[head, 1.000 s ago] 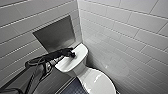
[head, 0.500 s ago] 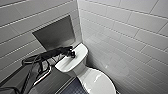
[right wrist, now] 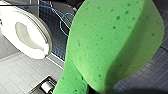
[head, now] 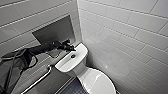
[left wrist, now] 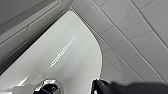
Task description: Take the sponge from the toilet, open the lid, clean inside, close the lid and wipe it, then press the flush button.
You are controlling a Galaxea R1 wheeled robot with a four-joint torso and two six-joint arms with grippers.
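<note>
Ahead of you stood pale tiled walls [head: 125, 37] meeting in a corner, with a flat grey panel on the left one. In that corner was the white toilet, on a dark blue tiled floor [head: 72, 88]. A metal grab bar [head: 37, 80] ran along the wall beside it. The lid [head: 100, 83] lay down over the bowl, and behind it sat the flat white tank top [head: 67, 63]. Your left arm [head: 37, 50] came in from the left, stretched out nearly level and reaching across the panel wall toward the tank. The left gripper [head: 68, 47] hung at the tank top's rear edge, pointing toward the corner. In the left wrist view the tank top lay close below the camera. You could not tell from either view whether the left fingers were wide or narrow. In the right wrist view the sponge [right wrist: 110, 42] loomed bright green and pitted, right up against the camera and well clear of the floor beyond it. It was held in your right gripper, whose fingers were hidden behind it. The flush button [head: 73, 56] sat in the middle of the tank top, dark inside a shiny ring, near the left gripper's tip.
</note>
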